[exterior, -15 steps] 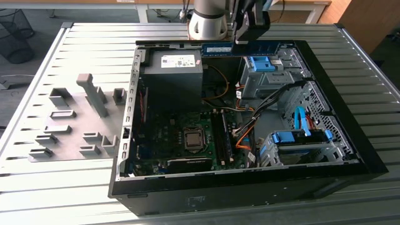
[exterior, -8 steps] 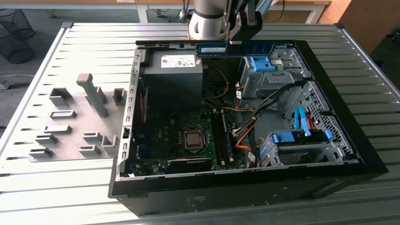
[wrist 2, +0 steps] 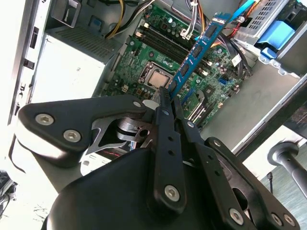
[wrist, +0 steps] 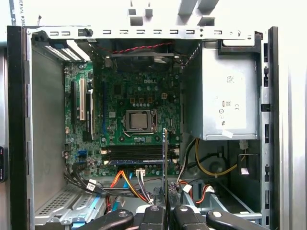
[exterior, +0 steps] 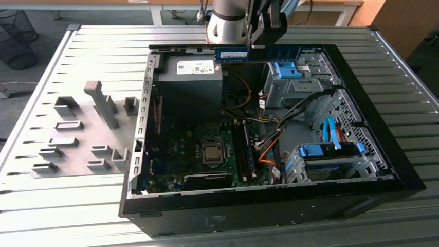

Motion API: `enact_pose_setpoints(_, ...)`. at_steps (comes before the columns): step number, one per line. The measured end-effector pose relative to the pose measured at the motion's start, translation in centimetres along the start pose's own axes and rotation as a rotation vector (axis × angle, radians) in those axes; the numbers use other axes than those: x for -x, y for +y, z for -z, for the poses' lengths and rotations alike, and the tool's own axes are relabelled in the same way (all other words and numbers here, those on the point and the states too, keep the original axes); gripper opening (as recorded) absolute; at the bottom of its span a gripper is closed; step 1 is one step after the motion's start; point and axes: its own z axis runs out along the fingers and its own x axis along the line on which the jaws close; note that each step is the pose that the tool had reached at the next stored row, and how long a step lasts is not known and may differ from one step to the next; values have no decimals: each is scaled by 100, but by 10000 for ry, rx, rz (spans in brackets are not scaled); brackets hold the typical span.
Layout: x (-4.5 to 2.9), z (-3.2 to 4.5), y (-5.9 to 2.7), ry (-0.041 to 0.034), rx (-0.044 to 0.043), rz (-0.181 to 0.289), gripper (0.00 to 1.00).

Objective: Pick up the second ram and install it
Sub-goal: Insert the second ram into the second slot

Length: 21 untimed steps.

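My gripper hangs over the far rim of the open black computer case, shut on the second ram, a long blue-green stick with black chips held level above the case. In the second wrist view the second ram reaches out from between the fingers over the green motherboard. In the first wrist view the second ram shows edge-on, rising from the gripper and crossing the dark memory slots beside the CPU socket.
Inside the case are a grey power supply, drive cages with bright-blue clips and orange and black cables. A grey fixture plate with upright blocks lies on the slatted table at the exterior view's left.
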Motion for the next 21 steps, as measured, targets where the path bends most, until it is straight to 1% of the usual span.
enact_pose_setpoints(6,0,0,0,1,-4,-92,14)
enact_pose_setpoints(21,0,-5,1,6,-25,-668,14)
